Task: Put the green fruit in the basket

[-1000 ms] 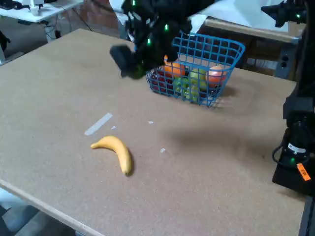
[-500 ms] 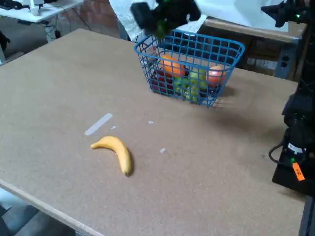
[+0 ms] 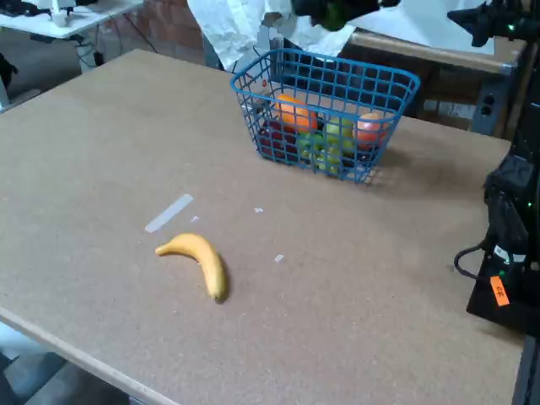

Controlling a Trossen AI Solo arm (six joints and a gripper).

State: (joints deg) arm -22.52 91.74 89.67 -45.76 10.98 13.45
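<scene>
While the brown table (image 3: 363,278) fills most of the fixed view, the arm's black base (image 3: 506,253) stands at its right edge, with an orange tag hanging low on it. Far across the table, right of centre, sits the blue wire-mesh basket (image 3: 396,84), resting on the tabletop with its thick rim open upward. Through its mesh show an orange fruit (image 3: 291,114) on the left, paler yellow-green fruits (image 3: 325,143) in the middle, a pinkish-orange fruit (image 3: 369,128) on the right, and something dark red low on the left side. At the very top of the picture, above the far rim of the basket, hangs the dark gripper (image 3: 333,13), blurred and partly cut off by the frame edge. A patch of dark green between its fingers looks like the green fruit (image 3: 336,14), so they seem closed around it, held up in the air and clear of the basket. Near and to the left lies the yellow banana (image 3: 198,257), well apart from the basket. Just beyond it, a pale strip of tape (image 3: 169,212) lies flat on the table.
</scene>
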